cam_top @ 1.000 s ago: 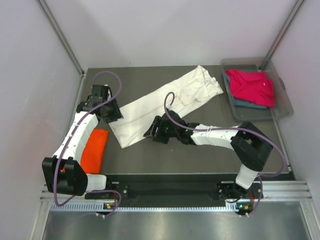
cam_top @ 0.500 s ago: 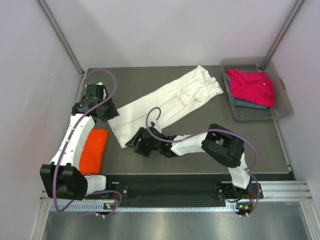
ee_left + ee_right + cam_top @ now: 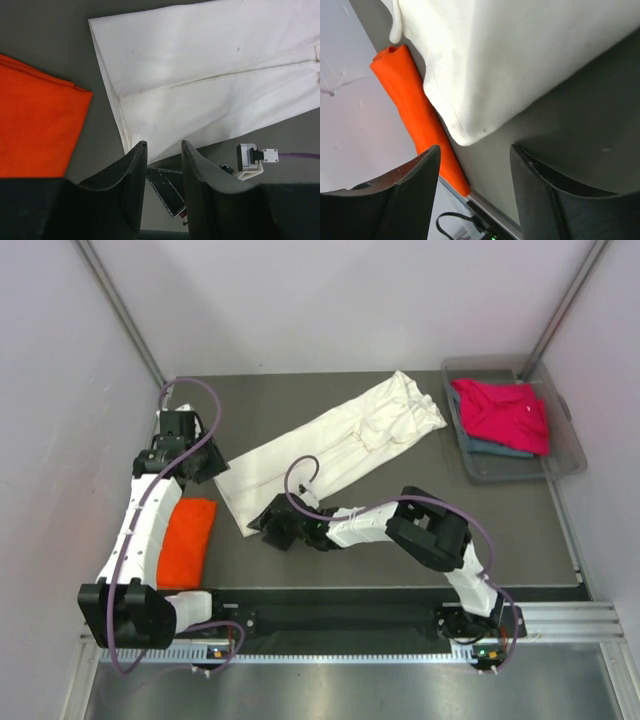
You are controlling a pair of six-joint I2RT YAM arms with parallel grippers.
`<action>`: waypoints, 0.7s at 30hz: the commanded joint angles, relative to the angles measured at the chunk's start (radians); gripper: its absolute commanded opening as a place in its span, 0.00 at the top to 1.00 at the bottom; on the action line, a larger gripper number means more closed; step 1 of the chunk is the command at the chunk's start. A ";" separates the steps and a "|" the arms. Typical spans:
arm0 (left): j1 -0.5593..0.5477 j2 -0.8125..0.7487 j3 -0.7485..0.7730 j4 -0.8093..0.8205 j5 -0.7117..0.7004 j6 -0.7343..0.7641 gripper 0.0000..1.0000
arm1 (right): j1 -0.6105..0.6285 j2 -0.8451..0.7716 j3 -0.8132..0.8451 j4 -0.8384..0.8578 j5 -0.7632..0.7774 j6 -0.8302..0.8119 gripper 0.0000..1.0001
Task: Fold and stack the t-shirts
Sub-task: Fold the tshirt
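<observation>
A cream-white t-shirt (image 3: 330, 450), folded into a long band, lies diagonally across the dark table. An orange t-shirt (image 3: 188, 540) lies folded at the near left. My left gripper (image 3: 205, 468) hovers open by the band's left end; in the left wrist view the left gripper (image 3: 161, 147) holds nothing, and the white cloth (image 3: 210, 75) lies beyond its fingertips. My right gripper (image 3: 257, 527) sits low and open at the band's near-left corner. In the right wrist view the right gripper (image 3: 475, 152) is empty, with the white corner (image 3: 465, 131) just ahead and the orange shirt (image 3: 415, 115) behind it.
A clear plastic bin (image 3: 570, 455) at the back right holds a magenta-pink shirt (image 3: 503, 412) over a grey-blue one (image 3: 495, 448). White walls close in the table on the left, back and right. The right arm's link (image 3: 430, 530) stretches across the near half of the table.
The right arm has swung left along the table to the white shirt's near-left corner. The left gripper has drawn back and left, off the shirt's left end. The shirts have not moved.
</observation>
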 commanded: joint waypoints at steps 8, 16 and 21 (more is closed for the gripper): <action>0.007 -0.041 0.016 -0.009 -0.016 -0.018 0.61 | 0.010 0.093 0.078 -0.170 0.027 0.081 0.76; 0.037 -0.072 -0.005 -0.046 -0.036 0.025 0.60 | -0.017 -0.126 -0.129 -0.161 -0.040 -0.219 1.00; 0.038 -0.089 -0.048 -0.030 0.047 0.059 0.53 | -0.013 -0.312 -0.319 -0.225 -0.105 -0.462 1.00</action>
